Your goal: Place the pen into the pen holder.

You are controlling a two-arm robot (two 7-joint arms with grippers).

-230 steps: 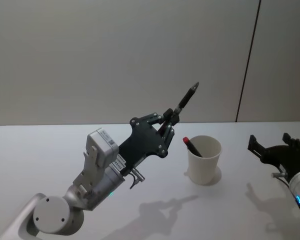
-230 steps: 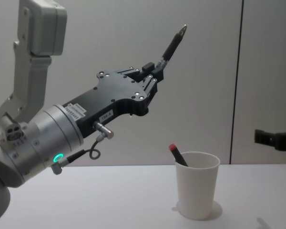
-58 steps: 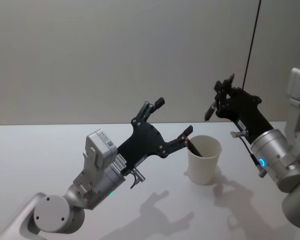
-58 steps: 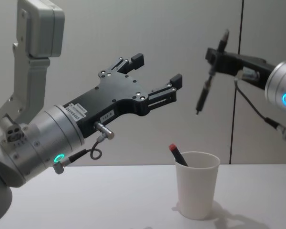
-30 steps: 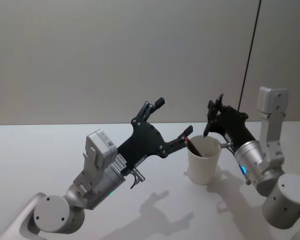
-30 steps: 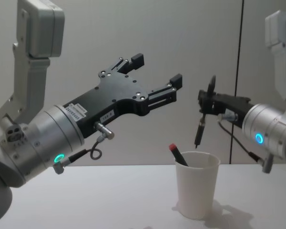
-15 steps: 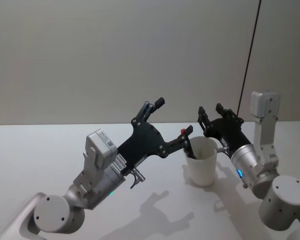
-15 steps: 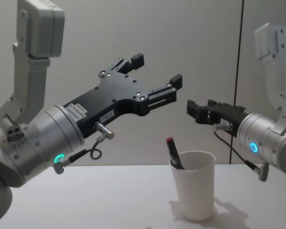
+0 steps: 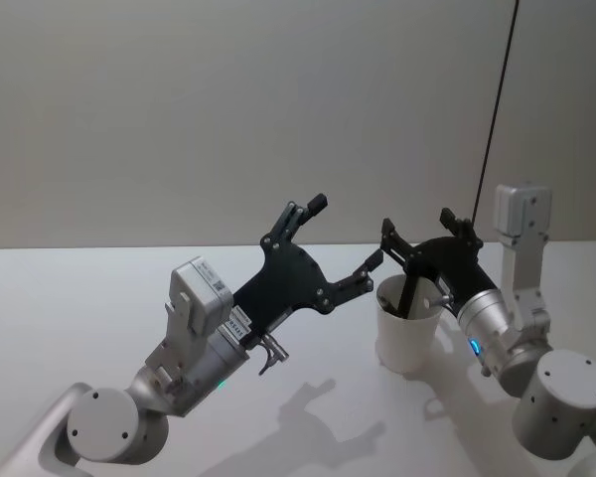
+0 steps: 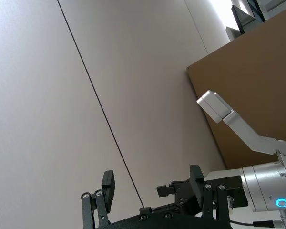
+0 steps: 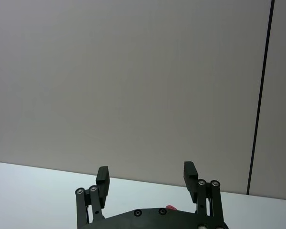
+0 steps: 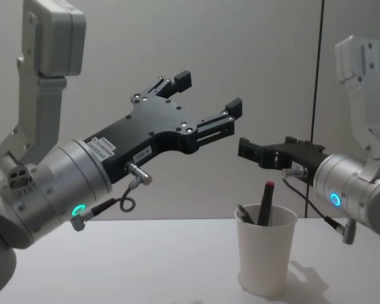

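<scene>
Nearest the robot, the left arm rises from the lower left and reaches forward and up over the white table point(image 9: 99, 298). Its left claw point(image 9: 346, 234) is held in the air with the two black fingers point(image 12: 182, 77) spread wide apart and nothing between them. It has not moved since the picture half a second earlier.

On the right side, the right arm bends in from the lower right, its silver forearm angled toward the middle of the table. The right claw point(image 9: 417, 229) hovers just above and behind the rim of the pen holder point(image 12: 266, 256), fingers apart and empty. In the right wrist view the two fingertips point(image 11: 102, 172) stand well apart against the bare wall. About two seconds earlier this claw was high up and clamped on a dark pen; a second ago it held that pen just over the cup.

The pen holder, a white paper cup, stands upright on the table between the two claws. The dark pen point(image 9: 407, 294) now stands inside it, leaning on the rim, released from the claw. A second pen with a red end point(image 12: 265, 202) also stands in the cup, more upright than half a second ago.

Beyond the table is a plain grey wall point(image 9: 228, 109) with a thin dark vertical seam point(image 9: 497, 109).
</scene>
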